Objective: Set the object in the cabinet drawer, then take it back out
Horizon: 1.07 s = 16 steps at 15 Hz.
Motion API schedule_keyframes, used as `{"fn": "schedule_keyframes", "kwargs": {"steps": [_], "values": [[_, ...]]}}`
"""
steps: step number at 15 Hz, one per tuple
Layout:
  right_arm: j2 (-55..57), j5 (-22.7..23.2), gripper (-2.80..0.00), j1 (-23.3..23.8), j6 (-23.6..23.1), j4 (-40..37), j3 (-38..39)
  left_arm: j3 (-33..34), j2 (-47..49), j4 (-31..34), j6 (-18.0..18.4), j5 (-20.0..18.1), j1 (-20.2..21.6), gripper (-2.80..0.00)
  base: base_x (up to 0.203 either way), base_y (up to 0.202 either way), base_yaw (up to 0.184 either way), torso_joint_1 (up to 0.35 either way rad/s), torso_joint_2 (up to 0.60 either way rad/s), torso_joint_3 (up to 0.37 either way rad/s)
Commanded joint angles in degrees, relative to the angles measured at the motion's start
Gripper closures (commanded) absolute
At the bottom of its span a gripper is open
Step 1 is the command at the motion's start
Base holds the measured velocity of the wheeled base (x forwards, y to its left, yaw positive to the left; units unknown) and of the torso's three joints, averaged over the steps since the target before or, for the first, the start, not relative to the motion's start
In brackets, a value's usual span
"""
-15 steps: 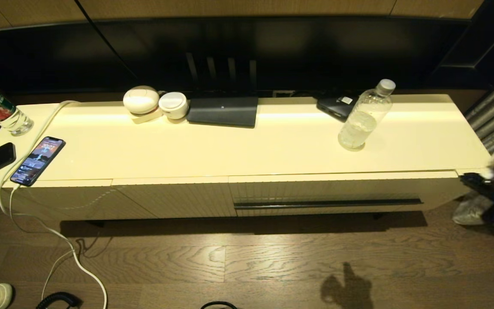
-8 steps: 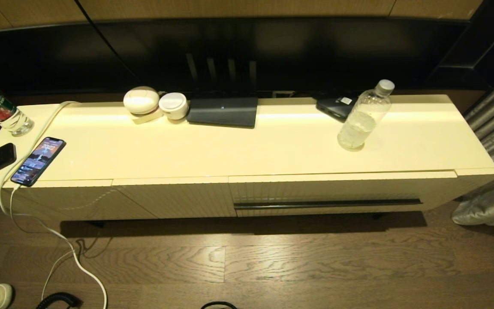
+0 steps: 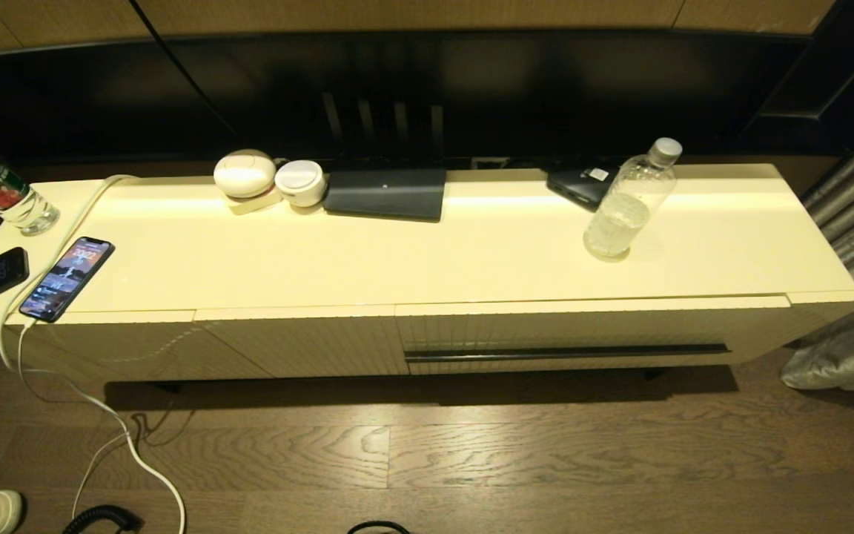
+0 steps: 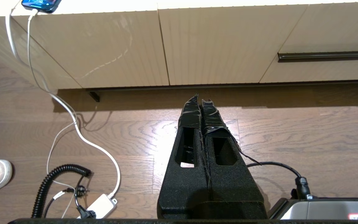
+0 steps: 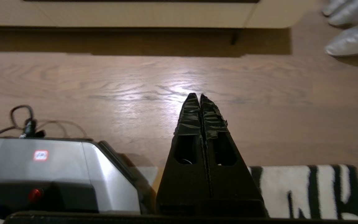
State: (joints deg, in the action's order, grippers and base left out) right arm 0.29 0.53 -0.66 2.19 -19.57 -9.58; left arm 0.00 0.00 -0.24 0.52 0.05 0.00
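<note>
Small clear plastic water bottle at bench 2 o'clock, probably light, slippery: grip mid-body; both jaws together, empty.

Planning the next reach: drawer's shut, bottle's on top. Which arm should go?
Right, probably. The clear bottle and the cabinet drawer with its dark handle strip sit on the robot's right half. Both grippers, left and right, are shut, well above the floor.

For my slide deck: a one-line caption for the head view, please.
Clear water bottle stands upright on the cream cabinet top; the drawer below is shut.
</note>
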Motion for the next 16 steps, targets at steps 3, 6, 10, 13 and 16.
{"fn": "schedule_keyframes", "kwargs": {"steps": [3, 6, 10, 13, 16], "values": [[-0.5, -0.5, 0.00, 0.0, -1.8, 17.5, 8.3, 0.1, 0.0, 0.0, 0.0, 0.0, 0.0, 0.00, 0.000, 0.000, 0.000, 0.000, 0.00, 0.000], [-0.5, -0.8, 0.00, 0.0, -1.1, 20.3, 9.6, 0.1, 0.0, 0.0, 0.0, 0.0, 0.0, 0.00, 0.000, 0.000, 0.000, 0.000, 0.00, 0.000], [-0.4, -0.8, 0.00, 0.0, -1.1, 20.3, 9.6, 0.2, 0.0, 0.0, 0.0, 0.0, 0.0, 0.00, 0.000, 0.000, 0.000, 0.000, 0.00, 0.000], [-0.4, -0.9, 0.00, 0.0, -0.9, 20.2, 9.6, 0.2, 0.0, 0.0, 0.0, 0.0, 0.0, 0.00, 0.000, 0.000, 0.000, 0.000, 0.00, 0.000], [-0.5, -0.8, 0.00, 0.0, -1.1, 20.2, 9.6, 0.2, 0.0, 0.0, 0.0, 0.0, 0.0, 0.00, 0.000, 0.000, 0.000, 0.000, 0.00, 0.000]]}}
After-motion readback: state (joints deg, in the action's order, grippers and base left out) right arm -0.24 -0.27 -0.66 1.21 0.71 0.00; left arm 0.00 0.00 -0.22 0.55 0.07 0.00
